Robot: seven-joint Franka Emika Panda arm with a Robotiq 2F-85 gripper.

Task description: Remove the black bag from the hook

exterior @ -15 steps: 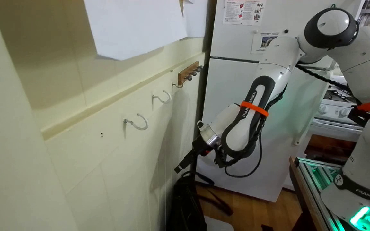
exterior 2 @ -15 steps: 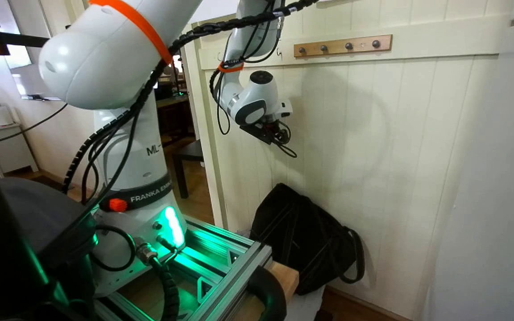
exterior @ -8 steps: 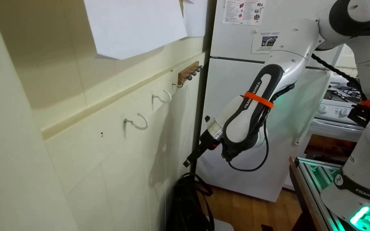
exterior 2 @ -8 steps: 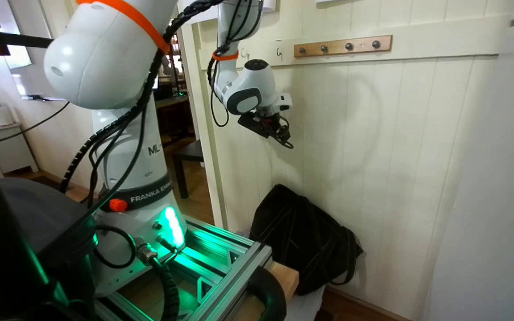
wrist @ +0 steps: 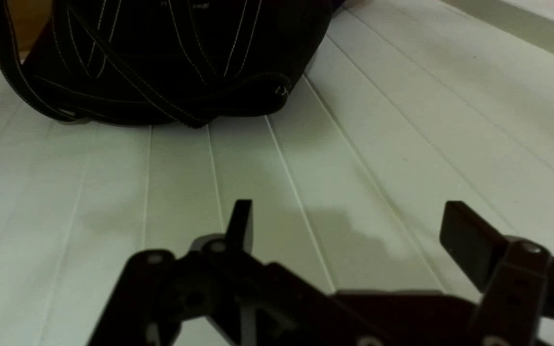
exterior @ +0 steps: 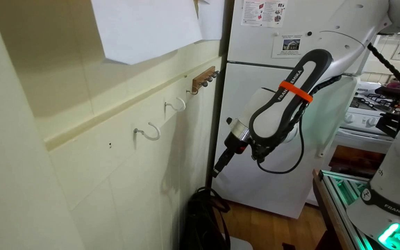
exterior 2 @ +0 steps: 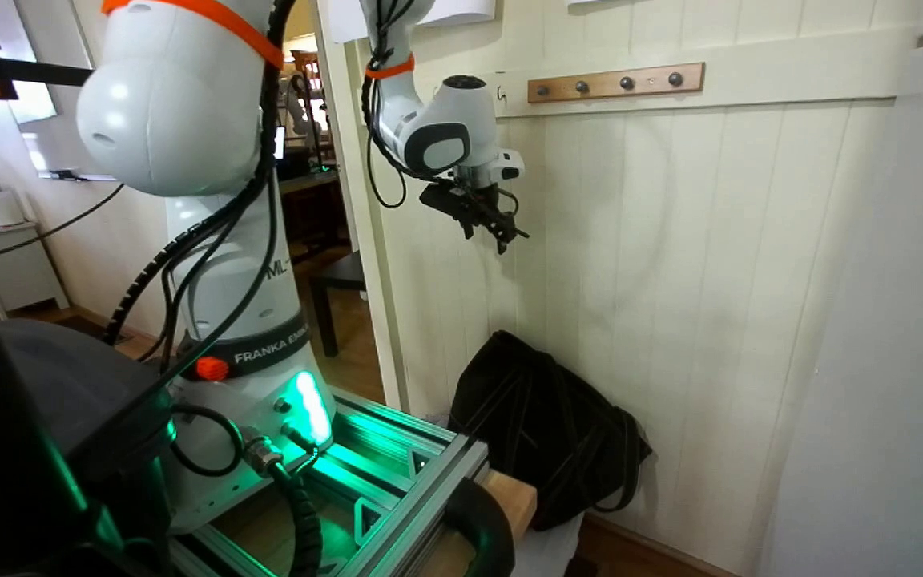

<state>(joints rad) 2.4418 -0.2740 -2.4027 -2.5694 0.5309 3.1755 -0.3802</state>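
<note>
Already off hook (exterior 2: 615, 83), black bag (exterior 2: 546, 433) against wall (exterior 2: 710, 240); hand (wrist: 349, 226) gaping above

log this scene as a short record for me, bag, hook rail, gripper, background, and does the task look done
black bag: slumped low beside the wall, strap handles drooping; what it rests on is mostly hidden
wooden hook rail: fixed high on the wall, four dark knobs, no bag on it
gripper: open, holding nothing, above the bag and apart from it
background: white wire hooks, fridge, stove
task state: looks done, since the bag is off the rail
</note>
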